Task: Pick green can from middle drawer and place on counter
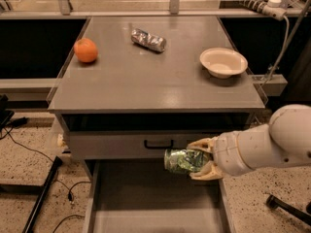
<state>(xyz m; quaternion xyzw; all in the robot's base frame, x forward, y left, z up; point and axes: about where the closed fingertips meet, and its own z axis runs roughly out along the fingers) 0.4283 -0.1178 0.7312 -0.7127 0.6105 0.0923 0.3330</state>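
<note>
My gripper (pixel 197 158) is shut on the green can (pixel 182 160), which lies on its side between the tan fingers (pixel 201 144). It is held in the air above the open middle drawer (pixel 146 203), in front of the shut upper drawer front. The white arm reaches in from the right. The grey counter (pixel 155 76) is above and behind the can.
On the counter lie an orange (pixel 86 50) at the back left, a silver-grey can (pixel 148 39) on its side at the back middle, and a cream bowl (pixel 223 62) at the right. The upper drawer front has a black loop handle (pixel 158 143). Cables lie on the floor at left.
</note>
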